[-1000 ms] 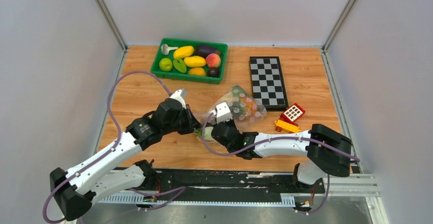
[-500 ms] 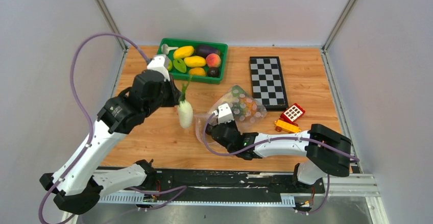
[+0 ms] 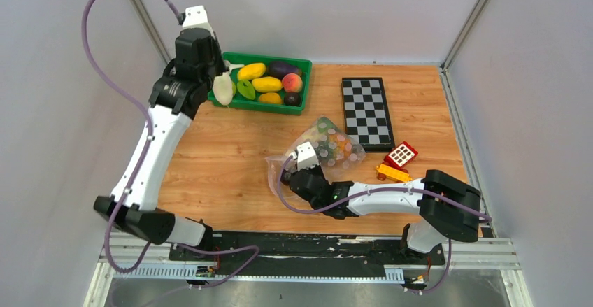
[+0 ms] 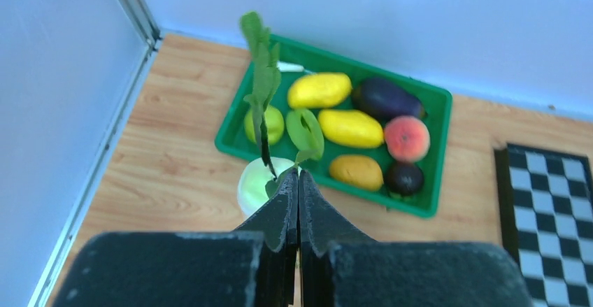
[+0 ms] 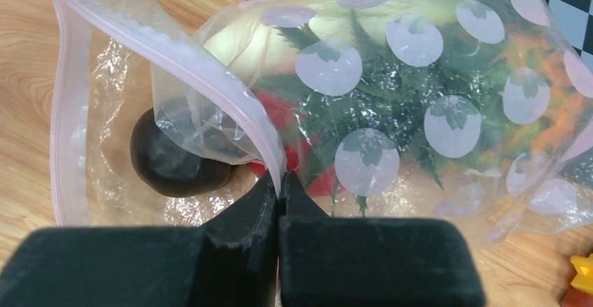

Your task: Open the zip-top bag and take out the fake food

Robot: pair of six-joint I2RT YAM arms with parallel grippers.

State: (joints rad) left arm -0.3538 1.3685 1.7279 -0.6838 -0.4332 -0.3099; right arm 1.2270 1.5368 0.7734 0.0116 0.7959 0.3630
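From where I stand the wooden table (image 3: pixel 231 160) fills the middle of the top view, with the green tray (image 3: pixel 255 106) of toy fruit at upper left and the chessboard (image 3: pixel 366 113) at upper right.

Next in size is the zip-top bag (image 3: pixel 329 146), lying at the centre of the table, its mouth turned toward the lower left. The right gripper (image 5: pixel 280 184) has its jaws pressed together on the pink zip strip (image 5: pixel 231 104) of the upper lip and holds that lip up, so the mouth gapes. I'd judge the film thin, floppy and slick. The strip is the one stiffened part, so it looks the sensible place to pinch; anywhere else would likely just bunch up.

The long white radish (image 4: pixel 260 181) hangs at the upper left of the top view, over the near left corner of the tray. The left gripper (image 4: pixel 298 177) is clamped tight on its green leaves. It looks light and hollow, and held by that bendy tuft it may swing.

Inside the bag I can make out leafy green (image 5: pixel 391 111), a red piece (image 5: pixel 280 122) and a dark round piece (image 5: pixel 178 160) near the mouth.

There is no brand or readable writing anywhere, only pale round dots with small leafy tops printed on the bag.
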